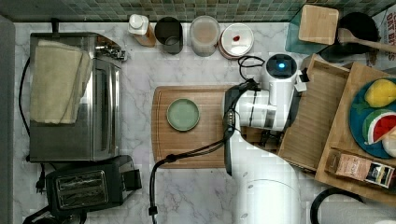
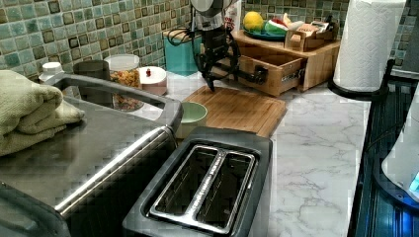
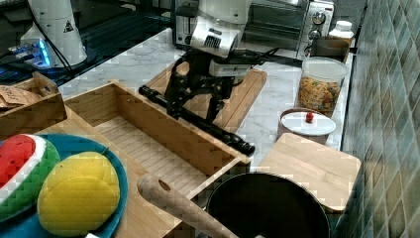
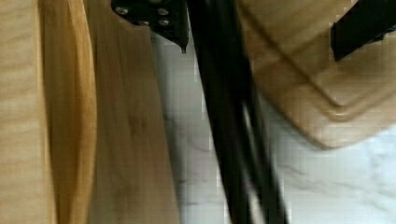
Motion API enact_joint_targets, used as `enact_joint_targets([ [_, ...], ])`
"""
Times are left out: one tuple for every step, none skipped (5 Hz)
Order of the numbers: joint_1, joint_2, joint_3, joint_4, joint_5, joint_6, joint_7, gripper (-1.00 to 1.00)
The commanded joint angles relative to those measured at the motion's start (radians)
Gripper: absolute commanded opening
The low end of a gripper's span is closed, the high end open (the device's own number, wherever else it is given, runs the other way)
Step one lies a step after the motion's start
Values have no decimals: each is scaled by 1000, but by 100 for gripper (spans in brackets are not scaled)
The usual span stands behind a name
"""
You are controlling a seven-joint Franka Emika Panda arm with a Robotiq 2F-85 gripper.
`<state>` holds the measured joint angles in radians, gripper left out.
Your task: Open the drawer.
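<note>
The marble table (image 1: 196, 196) is carrying everything, with a steel toaster oven (image 1: 74, 98) sitting at nine o'clock in the top view and a folded towel (image 1: 58, 81) lying on its roof. The white robot arm (image 1: 266, 186) is reaching in from six o'clock in the top view and bending over the middle of the scene. A large bamboo cutting board (image 1: 196, 140) is lying at the centre of the top view, bearing a small green bowl (image 1: 183, 114). The black toaster (image 1: 81, 189) is standing at seven o'clock in the top view.

The drawer (image 3: 148, 134) is sitting pulled out of its bamboo stand, at three o'clock in the top view, its shallow slatted tray lying bare and its front facing the cutting board. A blue plate (image 1: 357, 119) of toy fruit is resting on the stand above it.

The jaws (image 3: 195, 106) are standing spread, one finger on each side of the drawer's long black bar handle (image 3: 198, 121), straddling it near its middle in the right view; whether the fingers are touching the bar cannot be told. In the wrist view the handle (image 4: 229, 121) is running between the drawer front (image 4: 126, 140) and the board's corner (image 4: 322, 93).
</note>
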<state>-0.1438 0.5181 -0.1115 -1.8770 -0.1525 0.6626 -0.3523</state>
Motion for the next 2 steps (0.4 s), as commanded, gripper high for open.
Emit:
enact_joint_targets([
  [159,-23,171,96,134,55,125,100],
  [201,-2,155,120,157,99,189,100],
])
